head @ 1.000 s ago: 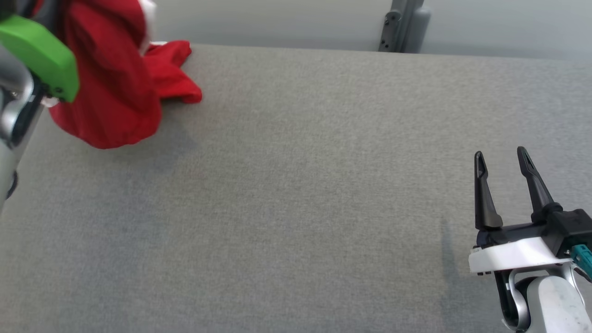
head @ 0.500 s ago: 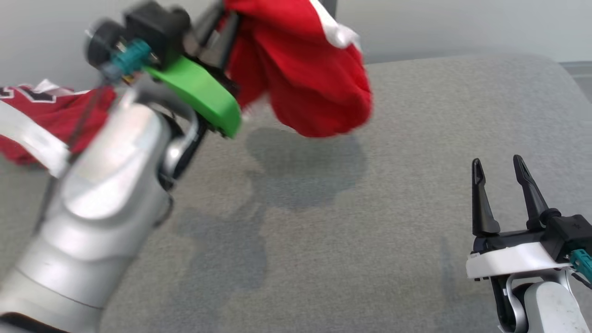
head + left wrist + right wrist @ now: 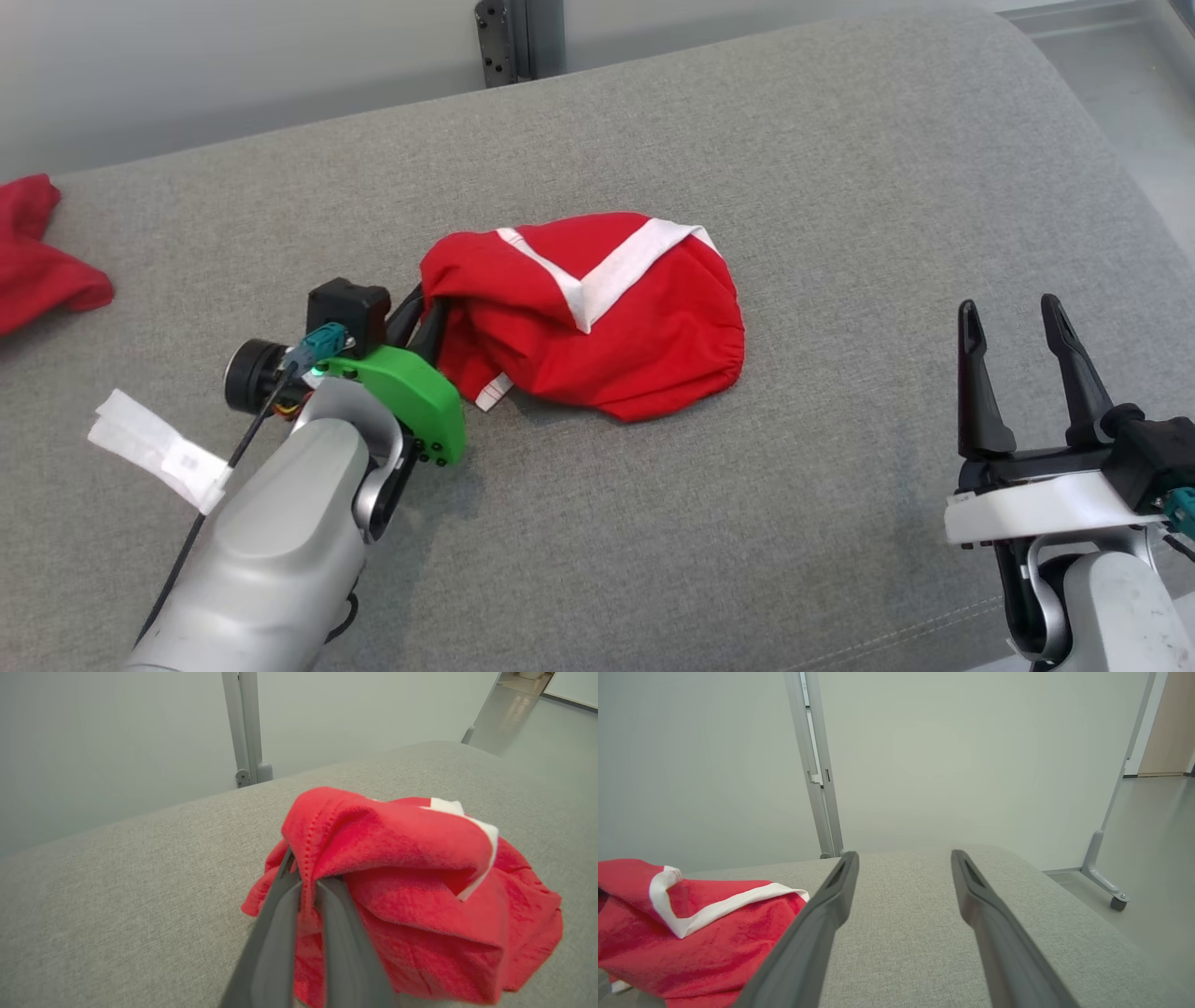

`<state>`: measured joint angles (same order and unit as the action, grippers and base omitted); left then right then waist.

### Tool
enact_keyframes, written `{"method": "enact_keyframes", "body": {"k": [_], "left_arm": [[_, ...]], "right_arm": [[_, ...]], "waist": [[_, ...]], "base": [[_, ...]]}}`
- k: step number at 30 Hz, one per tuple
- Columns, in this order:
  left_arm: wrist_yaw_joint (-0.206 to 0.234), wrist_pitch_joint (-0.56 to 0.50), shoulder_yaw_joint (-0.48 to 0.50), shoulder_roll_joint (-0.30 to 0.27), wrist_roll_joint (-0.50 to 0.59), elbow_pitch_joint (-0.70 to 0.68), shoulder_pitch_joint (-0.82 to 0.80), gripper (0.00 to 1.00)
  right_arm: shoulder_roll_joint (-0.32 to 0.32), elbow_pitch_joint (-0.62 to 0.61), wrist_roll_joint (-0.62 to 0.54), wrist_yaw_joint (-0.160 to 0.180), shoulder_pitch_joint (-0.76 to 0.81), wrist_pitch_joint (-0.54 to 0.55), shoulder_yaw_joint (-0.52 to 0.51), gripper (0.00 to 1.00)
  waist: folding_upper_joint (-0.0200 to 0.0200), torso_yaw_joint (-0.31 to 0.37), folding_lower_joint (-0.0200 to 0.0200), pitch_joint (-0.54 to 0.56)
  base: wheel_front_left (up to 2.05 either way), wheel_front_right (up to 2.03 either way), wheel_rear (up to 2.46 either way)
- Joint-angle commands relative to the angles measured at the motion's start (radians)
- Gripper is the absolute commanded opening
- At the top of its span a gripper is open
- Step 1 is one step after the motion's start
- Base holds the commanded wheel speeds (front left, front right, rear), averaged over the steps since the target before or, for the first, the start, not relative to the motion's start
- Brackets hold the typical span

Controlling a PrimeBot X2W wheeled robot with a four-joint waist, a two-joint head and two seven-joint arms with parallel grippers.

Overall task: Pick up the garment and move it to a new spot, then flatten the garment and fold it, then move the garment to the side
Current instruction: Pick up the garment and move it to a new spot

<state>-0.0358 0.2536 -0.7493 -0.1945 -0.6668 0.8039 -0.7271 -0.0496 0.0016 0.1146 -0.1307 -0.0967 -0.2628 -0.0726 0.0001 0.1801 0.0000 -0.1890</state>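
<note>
The garment (image 3: 597,317), red with a white band, lies in a bundled heap on the middle of the grey padded table (image 3: 840,168). My left gripper (image 3: 425,322) is low at the heap's left edge, shut on a fold of the red cloth. The left wrist view has its fingers (image 3: 275,924) pressed together with the garment (image 3: 420,882) pinched between them and draped over the tips. My right gripper (image 3: 1008,310) stands open at the lower right, well clear of the cloth, with nothing between its fingers. From the right wrist, that open gripper (image 3: 904,855) has the garment (image 3: 691,933) off to its left.
Another red cloth (image 3: 37,252) lies at the table's far left edge. A white tag (image 3: 154,448) hangs by my left forearm. A grey post (image 3: 509,37) stands behind the table. The table's rounded right end drops to the floor (image 3: 1148,112).
The head camera has turned. The garment hung in the air from my left gripper; now it rests bundled on the table, with the gripper lowered beside it. The right gripper has stayed open.
</note>
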Motion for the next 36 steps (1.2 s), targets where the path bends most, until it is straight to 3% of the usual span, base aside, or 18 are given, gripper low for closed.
{"method": "enact_keyframes", "body": {"k": [1,2,3,4,5,6,14,27,36], "left_arm": [[0.000,0.006,0.013,-0.010,0.001,0.017,0.018,0.00],[0.000,0.009,0.020,-0.013,-0.001,0.027,0.025,0.06],[0.003,0.011,0.027,-0.015,-0.002,0.035,0.031,0.18],[0.004,0.012,0.035,-0.017,-0.003,0.043,0.037,0.36],[0.006,0.012,0.042,-0.018,-0.001,0.049,0.043,0.65],[0.008,0.011,0.049,-0.018,0.002,0.051,0.049,1.00],[0.020,0.011,0.132,-0.010,0.055,-0.032,0.122,1.00],[0.073,0.011,0.355,-0.013,0.197,-0.346,0.387,1.00],[0.094,0.011,0.496,0.051,0.294,-0.565,0.636,1.00]], "right_arm": [[-0.002,0.001,0.001,0.000,-0.003,-0.003,-0.007,1.00],[-0.001,0.004,-0.001,0.000,-0.002,-0.003,-0.009,1.00],[-0.001,0.006,-0.003,0.000,-0.002,-0.003,-0.009,1.00],[-0.001,0.006,-0.005,0.000,-0.002,-0.003,-0.007,1.00],[-0.002,0.006,-0.007,0.000,-0.001,-0.003,-0.007,1.00],[-0.002,0.006,-0.009,0.000,0.000,-0.003,-0.006,1.00],[-0.002,0.013,-0.027,0.000,0.018,-0.003,0.000,1.00],[-0.002,0.016,-0.061,0.000,0.039,-0.003,0.016,1.00],[-0.002,0.021,-0.066,0.000,0.061,-0.003,0.018,1.00]], "waist": [[-0.0001,0.009,0.0000,-0.018],[-0.0001,0.003,0.0000,-0.014],[-0.0001,-0.003,0.0000,-0.010],[-0.0001,-0.010,0.0000,-0.006],[-0.0001,-0.017,0.0000,-0.001],[-0.0001,-0.025,0.0000,0.005],[-0.0001,-0.081,0.0000,0.054],[-0.0001,-0.122,0.0000,0.125],[-0.0001,-0.132,0.0000,0.163]], "base": [[0.00,0.00,0.00],[0.00,0.00,0.00],[0.00,0.00,0.00],[0.00,0.00,0.00],[0.00,0.00,0.00],[0.00,0.00,0.00],[0.00,0.00,0.00],[0.00,0.00,0.00],[0.00,0.00,0.00]]}}
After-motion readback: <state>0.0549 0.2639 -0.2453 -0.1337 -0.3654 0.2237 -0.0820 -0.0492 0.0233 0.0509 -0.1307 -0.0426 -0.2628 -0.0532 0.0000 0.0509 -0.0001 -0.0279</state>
